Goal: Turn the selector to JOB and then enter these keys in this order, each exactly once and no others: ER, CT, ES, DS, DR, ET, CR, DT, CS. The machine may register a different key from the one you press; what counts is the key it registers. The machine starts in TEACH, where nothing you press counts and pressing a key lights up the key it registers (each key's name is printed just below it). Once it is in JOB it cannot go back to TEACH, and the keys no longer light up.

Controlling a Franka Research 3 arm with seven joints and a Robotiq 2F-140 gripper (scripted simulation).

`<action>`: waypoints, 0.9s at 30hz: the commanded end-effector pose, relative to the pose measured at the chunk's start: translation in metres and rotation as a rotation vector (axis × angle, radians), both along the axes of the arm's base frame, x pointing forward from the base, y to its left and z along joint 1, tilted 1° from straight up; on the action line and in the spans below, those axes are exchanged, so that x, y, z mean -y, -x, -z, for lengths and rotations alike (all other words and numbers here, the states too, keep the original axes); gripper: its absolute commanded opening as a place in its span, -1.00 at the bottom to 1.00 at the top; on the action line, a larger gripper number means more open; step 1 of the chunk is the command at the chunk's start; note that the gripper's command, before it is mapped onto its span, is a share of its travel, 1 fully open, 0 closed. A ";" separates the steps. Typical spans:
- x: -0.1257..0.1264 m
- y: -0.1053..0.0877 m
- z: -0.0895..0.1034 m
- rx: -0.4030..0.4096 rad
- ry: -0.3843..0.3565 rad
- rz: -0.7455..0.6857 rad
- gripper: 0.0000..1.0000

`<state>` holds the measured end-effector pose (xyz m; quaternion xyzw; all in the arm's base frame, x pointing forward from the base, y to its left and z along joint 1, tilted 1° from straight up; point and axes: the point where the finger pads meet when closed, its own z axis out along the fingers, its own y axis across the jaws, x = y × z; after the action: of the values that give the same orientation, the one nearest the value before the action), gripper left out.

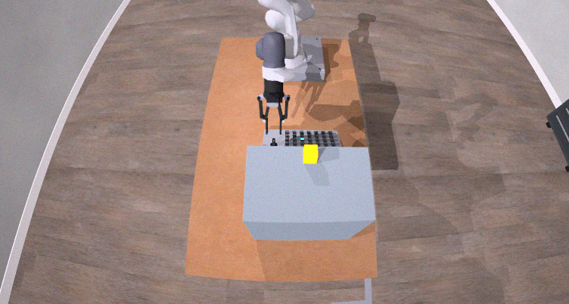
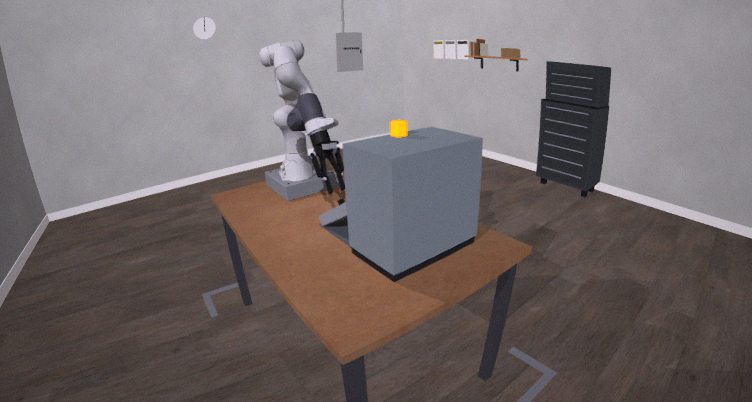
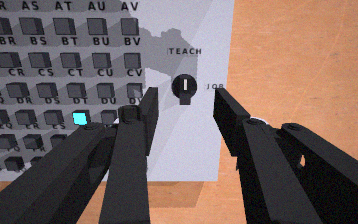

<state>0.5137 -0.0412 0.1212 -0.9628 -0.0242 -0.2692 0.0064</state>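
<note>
One camera is hanging high overhead, looking straight down, with the white arm's grey base plate at twelve o'clock. Another is standing back in the room, facing the orange-brown wooden table from a corner. The third is riding the wrist, looking closely at the pale grey key panel. All three are sharing that panel's edge.

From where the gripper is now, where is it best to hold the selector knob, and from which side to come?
Grip the knob across its raised bar, which carries the white line pointing toward TEACH. Come straight down onto the panel, one finger on each flat side of the bar. The gripper is open, holds nothing, and its fingers probably stand wide enough to straddle the knob.
</note>
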 end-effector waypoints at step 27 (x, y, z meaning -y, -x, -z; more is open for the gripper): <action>0.000 -0.013 0.020 0.000 0.002 -0.004 -0.20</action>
<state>0.5224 -0.0401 0.1001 -0.9639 -0.0214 -0.2654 -0.0004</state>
